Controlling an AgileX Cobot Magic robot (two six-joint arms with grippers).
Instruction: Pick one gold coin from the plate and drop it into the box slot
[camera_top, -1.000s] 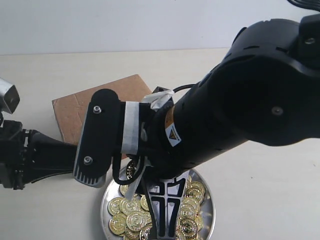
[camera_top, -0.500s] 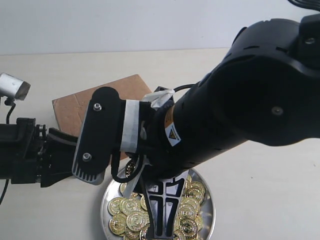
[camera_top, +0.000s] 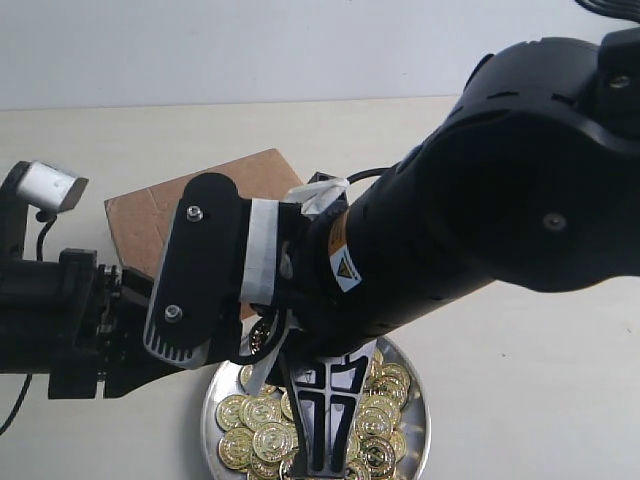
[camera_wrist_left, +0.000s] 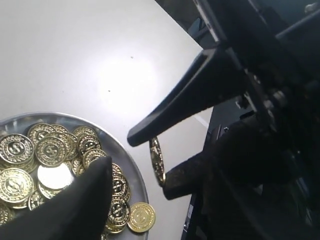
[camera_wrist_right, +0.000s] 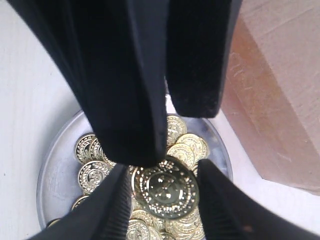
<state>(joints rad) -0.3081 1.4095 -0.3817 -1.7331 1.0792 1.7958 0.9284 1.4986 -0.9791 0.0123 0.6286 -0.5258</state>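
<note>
Clearly, one round gold coin (camera_wrist_right: 165, 191) with an embossed face is clamped across its width between the two black fingers of the right gripper (camera_wrist_right: 164, 172), one finger pressed against each side of its rim. In the left wrist view the same coin is seen edge-on, pinched at its two ends and set against the pale tabletop, apart from the other coins. It is held above the round shiny silver metal plate (camera_wrist_right: 56, 172), whose low raised rim encloses a loose heap of gold coins (camera_top: 255, 435); a single coin is seen lying at the very rim in the left wrist view.

The brown rectangular cardboard box (camera_top: 150, 215) lies flat on the table just beside the plate, on its far side in the exterior view. Much of the box is covered by the right arm, and its slot cannot be made out in any view.

The left gripper (camera_wrist_right: 170, 137) is seen near the held coin with its jaws spread wide and nothing gripped between them; one of its fingers (camera_wrist_left: 87, 200) is shown blurred over the plate. The black left arm (camera_top: 60, 335) reaches in low from the left of the exterior view, while the bulky black right arm (camera_top: 520, 190) fills the middle and right. Everything rests on a pale beige table (camera_top: 530, 390).
</note>
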